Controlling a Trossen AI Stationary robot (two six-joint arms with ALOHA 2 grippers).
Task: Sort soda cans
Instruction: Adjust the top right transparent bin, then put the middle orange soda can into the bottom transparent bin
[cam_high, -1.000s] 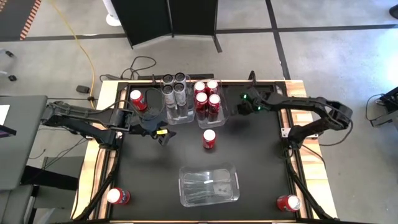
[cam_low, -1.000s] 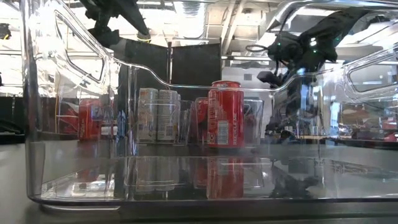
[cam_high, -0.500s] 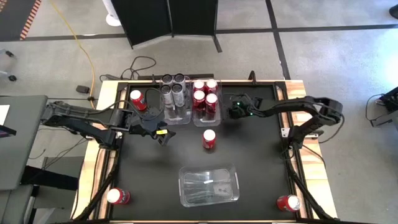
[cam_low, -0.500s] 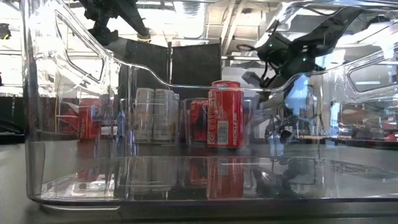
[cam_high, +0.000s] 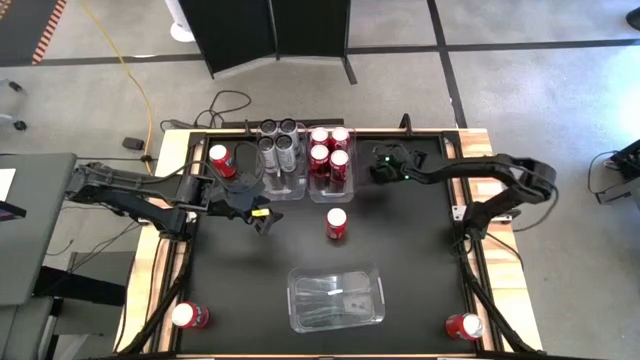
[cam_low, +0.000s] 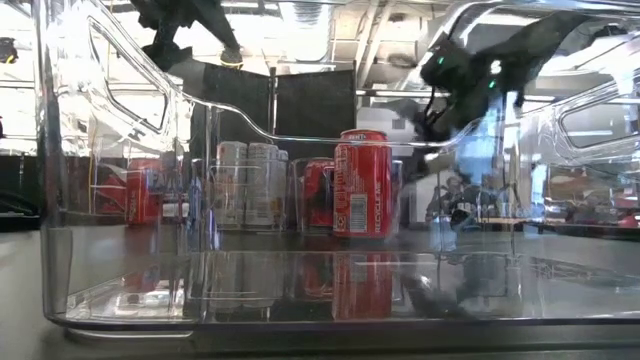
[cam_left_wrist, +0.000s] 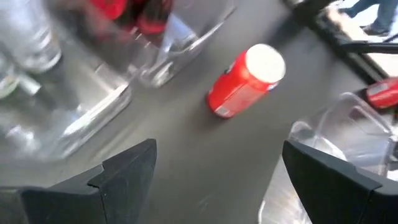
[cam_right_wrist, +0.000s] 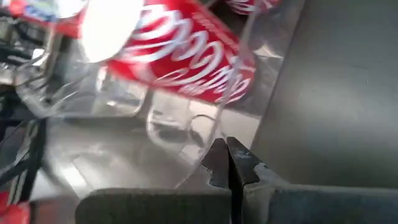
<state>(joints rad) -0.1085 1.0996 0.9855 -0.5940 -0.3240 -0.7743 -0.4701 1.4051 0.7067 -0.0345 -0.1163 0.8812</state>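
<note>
Jaws closed, right gripper (cam_high: 378, 166) beside red-can bin (cam_high: 329, 190) (empty-handed)

My fingers (cam_left_wrist: 130, 171) are matt dark plastic. The cans (cam_high: 337, 224) look like glossy painted metal. The bins (cam_high: 336, 296) are clear, shiny plastic.

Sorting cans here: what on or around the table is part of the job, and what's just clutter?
Job:
- red cans in bin
- silver cans in bin
- loose red can, table middle
- red cans at corners
- empty clear bin
- left gripper, open; right gripper, shut

Clutter:
- yellow cable on floor
- dark panel behind table
</note>
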